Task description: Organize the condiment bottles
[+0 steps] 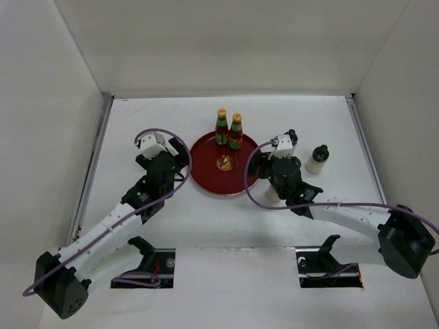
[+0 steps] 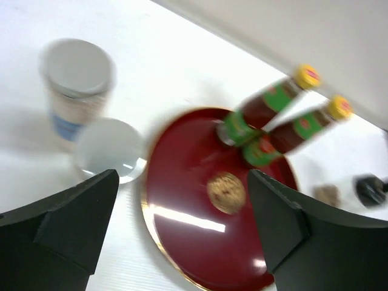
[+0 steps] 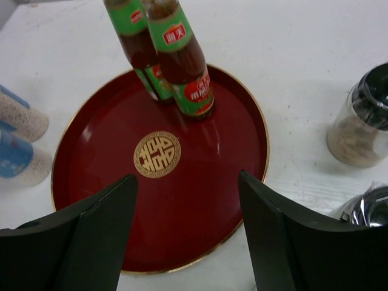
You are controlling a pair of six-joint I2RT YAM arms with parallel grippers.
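Standing on round red tray [image 3: 200,206]: two green-necked red sauce bottles [image 3: 182,60].
White grey-topped shakers [image 2: 76,85]: left of tray.
Pale black-capped bottles [image 3: 357,121]: right of tray.
Left gripper [image 2: 182,182]: spread wide, empty.
Right gripper [image 3: 186,182]: spread wide, empty.

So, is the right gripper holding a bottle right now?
No, the right gripper is open and empty, with only the red tray showing between its spread fingers.

Glossy red tray [image 3: 239,200] with gold rim; matt white table [image 1: 164,219].
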